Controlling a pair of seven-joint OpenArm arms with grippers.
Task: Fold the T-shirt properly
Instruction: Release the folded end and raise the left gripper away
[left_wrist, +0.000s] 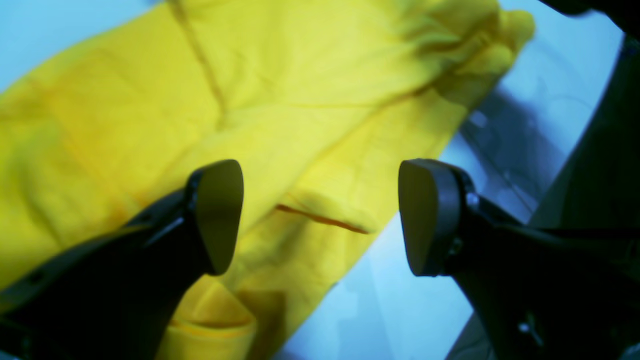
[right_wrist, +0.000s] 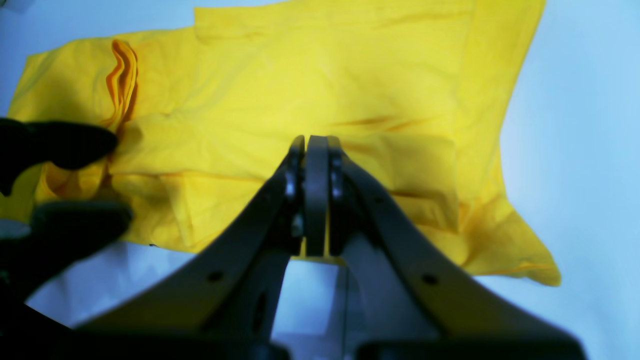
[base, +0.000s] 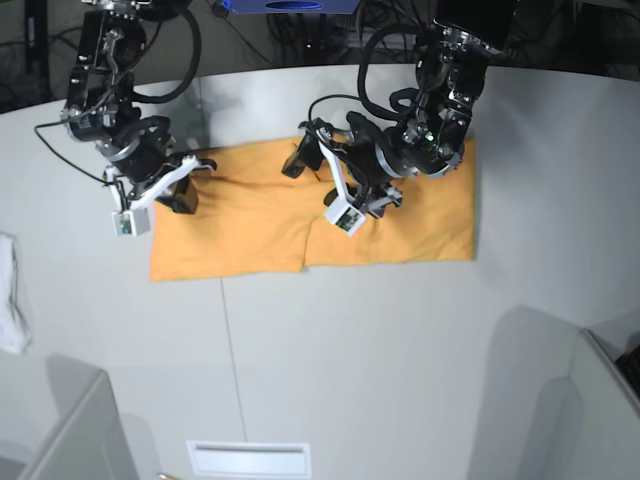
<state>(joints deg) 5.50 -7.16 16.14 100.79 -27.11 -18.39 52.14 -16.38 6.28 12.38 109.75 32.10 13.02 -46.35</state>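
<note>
**Shirt folded into a long band, both arms over its far edge**

Left wrist view: the left gripper (left_wrist: 320, 217) hangs with its fingers spread wide and nothing between them. Below lies the T-shirt (left_wrist: 280, 100), layered and wrinkled, its hem edges running diagonally from upper right to lower left. Bare table (left_wrist: 400, 300) shows along the lower right side of that edge — open room beside the cloth. A bunched corner of fabric sits at the upper right.

Right wrist view: the right gripper (right_wrist: 316, 195) has its fingers pressed together, with no cloth visibly caught between them. The T-shirt (right_wrist: 310, 85) spreads ahead of it, its near edge crossing just behind the fingertips and its right-hand edge sloping down to a pointed corner at lower right. Pale table (right_wrist: 575, 150) lies open to the right. At the left, a ruffled fold of fabric stands up beside the dark fingers of the other arm.

Base view: the T-shirt (base: 400, 235) lies as a wide horizontal band on the grey table (base: 380, 370), with a step in its near edge around the middle. The right gripper (base: 175, 185) sits at the band's far left corner; the left gripper (base: 335, 185) is over the far edge near the middle. A small white cloth (base: 12, 300) lies at the table's left edge — well apart from the shirt. The near half of the table is open.
</note>
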